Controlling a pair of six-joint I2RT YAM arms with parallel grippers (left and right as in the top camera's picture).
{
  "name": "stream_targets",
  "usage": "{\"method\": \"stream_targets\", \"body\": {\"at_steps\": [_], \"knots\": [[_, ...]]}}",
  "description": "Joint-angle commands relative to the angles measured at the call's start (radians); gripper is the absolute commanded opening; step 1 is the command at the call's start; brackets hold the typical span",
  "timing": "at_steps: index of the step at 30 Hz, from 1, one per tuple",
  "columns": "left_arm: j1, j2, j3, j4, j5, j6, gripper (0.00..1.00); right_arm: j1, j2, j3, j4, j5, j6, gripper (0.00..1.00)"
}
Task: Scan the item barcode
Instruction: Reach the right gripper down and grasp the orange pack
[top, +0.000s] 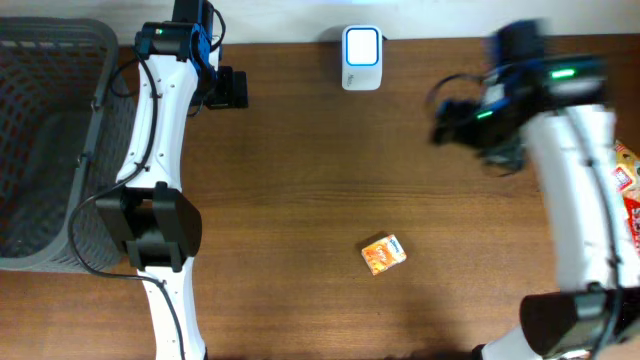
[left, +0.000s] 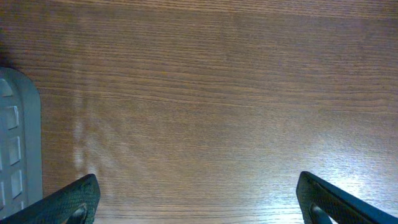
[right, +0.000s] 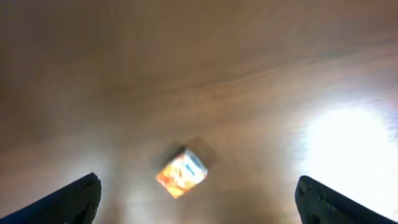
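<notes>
Small orange box (top: 383, 254): loose on the desk (top: 300, 180), well apart from the scanner (top: 361, 45); left claw (left: 198, 202) and right claw (right: 198, 200) both wide, empty, the right facing it, likely for pickup.

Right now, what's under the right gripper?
The wood table and the small orange box, lying loose on it below the open right gripper, untouched. The box's bottom face is covered; no barcode is readable from here.
</notes>
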Motion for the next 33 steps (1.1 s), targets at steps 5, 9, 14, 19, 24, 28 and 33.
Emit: {"method": "stream_targets", "body": {"at_steps": [5, 9, 14, 19, 24, 28, 33], "knots": [[-0.002, -0.008, -0.002, 0.001, 0.0, -0.006, 0.99, 0.32, 0.0, -0.446, 0.173, 0.268, 0.604, 0.98], [-0.002, -0.008, -0.002, 0.001, 0.0, -0.006, 0.99, 0.419, 0.001, -0.58, 0.349, 0.219, 0.611, 0.98], [-0.002, -0.008, -0.002, 0.001, 0.0, -0.006, 0.99, 0.468, 0.01, -0.58, 0.483, 0.187, 0.638, 0.98], [-0.003, -0.008, -0.002, 0.001, 0.0, -0.006, 0.99, 0.494, 0.09, -0.581, 0.453, 0.187, 0.759, 0.83], [-0.003, -0.008, -0.002, 0.001, 0.0, -0.006, 0.99, 0.497, 0.148, -0.581, 0.42, 0.156, 0.765, 0.69], [-0.003, -0.008, -0.002, 0.001, 0.0, -0.006, 0.99, 0.507, 0.167, -0.587, 0.405, 0.137, 0.769, 0.64], [-0.004, -0.008, -0.002, 0.001, 0.0, -0.006, 0.99, 0.51, 0.171, -0.616, 0.406, 0.143, 0.787, 0.58]]}}
